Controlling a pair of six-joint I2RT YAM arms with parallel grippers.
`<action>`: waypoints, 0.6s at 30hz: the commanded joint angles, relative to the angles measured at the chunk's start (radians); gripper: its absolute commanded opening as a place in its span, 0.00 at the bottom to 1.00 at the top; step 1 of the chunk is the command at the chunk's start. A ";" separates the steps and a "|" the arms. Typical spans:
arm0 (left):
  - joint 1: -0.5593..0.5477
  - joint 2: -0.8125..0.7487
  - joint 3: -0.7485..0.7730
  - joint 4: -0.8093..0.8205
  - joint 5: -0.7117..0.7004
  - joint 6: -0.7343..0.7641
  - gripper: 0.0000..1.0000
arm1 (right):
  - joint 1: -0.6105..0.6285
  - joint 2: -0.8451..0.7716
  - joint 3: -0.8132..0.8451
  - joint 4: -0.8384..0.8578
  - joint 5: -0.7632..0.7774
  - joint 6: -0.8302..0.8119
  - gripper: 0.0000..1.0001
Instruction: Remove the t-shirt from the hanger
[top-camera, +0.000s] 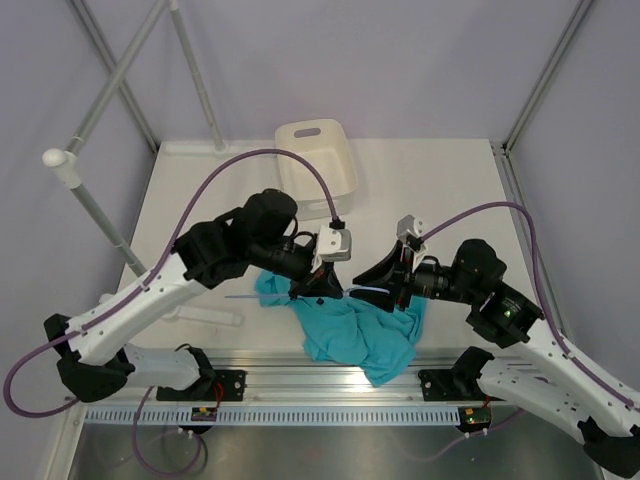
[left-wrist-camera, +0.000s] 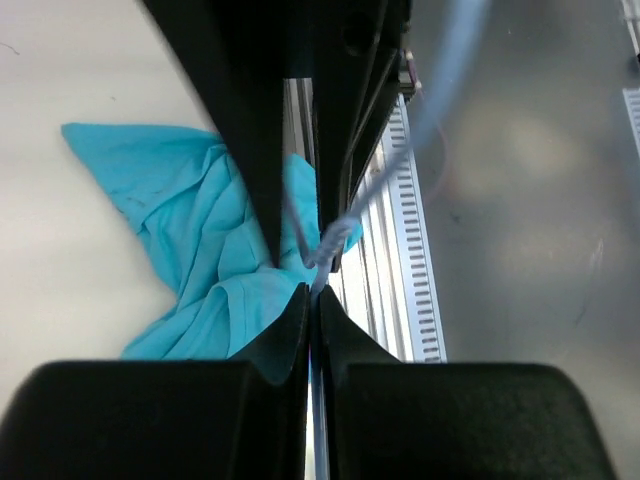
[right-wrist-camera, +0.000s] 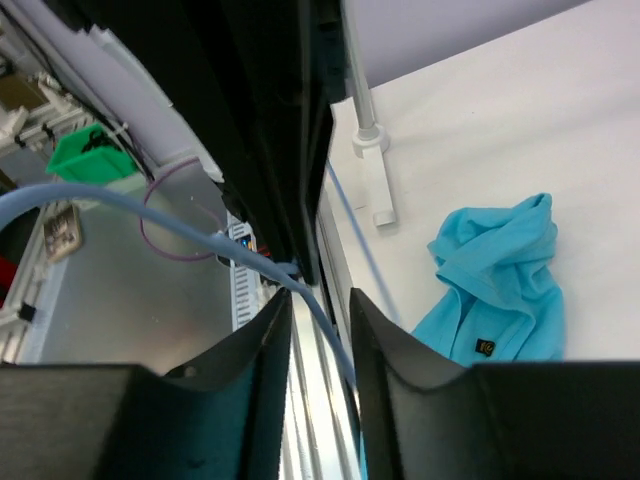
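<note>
Your left tool (top-camera: 312, 289) is pressed shut on the hanger (top-camera: 364, 290), with the thin blue wire pinched between its tips. Your right tool (top-camera: 374, 285) has its jaws a little apart, and the wire runs through the gap. The hanger sits between the two tools, above the table (top-camera: 200, 190). The t-shirt (top-camera: 360, 335) lies crumpled on the table just below them, at the near edge, slightly right of centre. You cannot tell whether any cloth is caught on the wire.
</note>
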 joint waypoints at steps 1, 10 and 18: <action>-0.005 -0.121 -0.049 0.095 -0.042 -0.090 0.00 | -0.002 -0.024 0.050 0.029 0.164 0.027 0.43; -0.005 -0.253 -0.103 0.151 -0.355 -0.254 0.00 | -0.002 -0.079 0.088 -0.026 0.332 0.065 0.80; -0.005 -0.388 -0.138 0.129 -0.841 -0.463 0.00 | -0.002 -0.203 0.102 -0.270 0.943 0.261 0.93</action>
